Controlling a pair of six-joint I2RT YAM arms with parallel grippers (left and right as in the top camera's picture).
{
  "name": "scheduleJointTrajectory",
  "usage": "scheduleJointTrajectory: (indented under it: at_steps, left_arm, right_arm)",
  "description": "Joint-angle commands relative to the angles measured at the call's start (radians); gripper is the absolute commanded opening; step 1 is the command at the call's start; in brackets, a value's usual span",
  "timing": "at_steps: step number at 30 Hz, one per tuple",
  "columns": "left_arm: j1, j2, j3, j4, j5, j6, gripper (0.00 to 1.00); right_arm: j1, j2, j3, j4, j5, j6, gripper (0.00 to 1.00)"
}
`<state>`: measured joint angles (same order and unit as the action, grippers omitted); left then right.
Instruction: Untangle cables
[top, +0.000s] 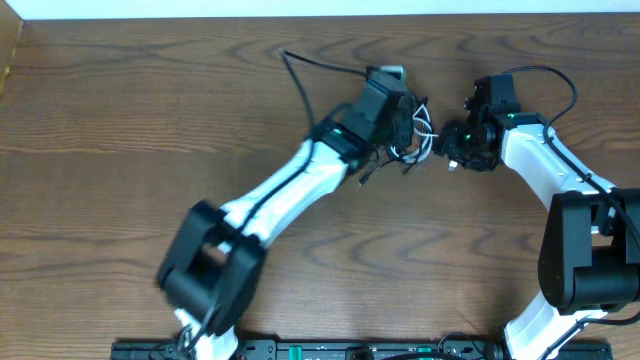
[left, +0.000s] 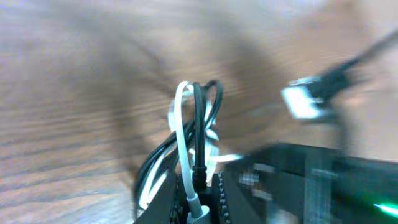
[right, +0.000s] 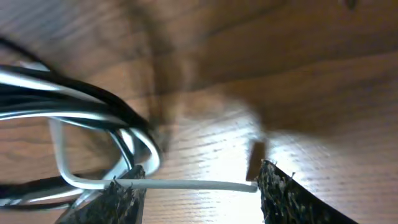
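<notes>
Overhead view of a brown wooden table (top: 120, 120), with my two white and black arms meeting near its far edge. The left arm (top: 290, 185) reaches in diagonally, and the right arm (top: 540, 160) bends in from the opposite side. Between them, just right of the table's middle, the cables (top: 420, 138) sit as one small knotted bundle. On the left wrist camera, the left gripper (left: 198, 193) is pressed together on that bundle, with the white cable (left: 181, 118) and black cable (left: 198, 124) arching up side by side out of its grip. On the right wrist camera, the right gripper (right: 196, 186) stands spread, gripping nothing. A single white strand (right: 186, 184) runs straight across the gap between its tips, and the looped cords lie just beside its left finger. A blurred silver plug end (left: 305, 102) lies off to one side. I judge I am at the first separation: the left quickly moves the bundle while the right lines up on the loose white strand. Next I would turn the wrist so the jaws close across that strand, then draw it gently away from the held bundle.
</notes>
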<state>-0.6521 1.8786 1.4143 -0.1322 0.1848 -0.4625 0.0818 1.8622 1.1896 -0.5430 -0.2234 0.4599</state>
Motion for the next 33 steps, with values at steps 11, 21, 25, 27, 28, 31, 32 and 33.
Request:
scheduleJointTrajectory:
  at_steps: [11,21,25,27,28,31,32,33]
  left_arm:
    - [0.238,-0.084,0.008,0.097,0.787,0.010,0.07]
    - [0.326,-0.084,0.008,0.104,1.025,0.082,0.07]
    - [0.326,-0.084,0.008,0.103,1.039,0.092,0.08]
    - [0.326,-0.084,0.008,0.104,1.049,0.092,0.08]
    - [0.326,-0.084,0.008,0.104,1.062,0.092,0.07]
    - [0.326,-0.084,0.008,0.104,1.099,0.084,0.07]
    - [0.326,-0.084,0.008,0.104,1.107,0.075,0.07]
    - [0.326,-0.084,0.008,0.106,1.110,0.058,0.07]
  right_arm:
    - [-0.011,-0.005,-0.006,0.120,-0.293,-0.211,0.56]
    - [-0.120,-0.005,-0.005,0.156,-0.689,-0.399,0.56]
    - [-0.135,-0.007,-0.005,0.158,-0.764,-0.462,0.56]
    - [-0.135,-0.011,-0.005,0.158,-0.763,-0.491,0.56]
    - [-0.134,-0.016,-0.005,0.159,-0.763,-0.508,0.56]
    - [-0.132,-0.024,-0.005,0.181,-0.763,-0.560,0.59]
    - [-0.130,-0.024,-0.005,0.195,-0.762,-0.578,0.61]
    - [-0.127,-0.024,-0.005,0.204,-0.753,-0.593,0.62]
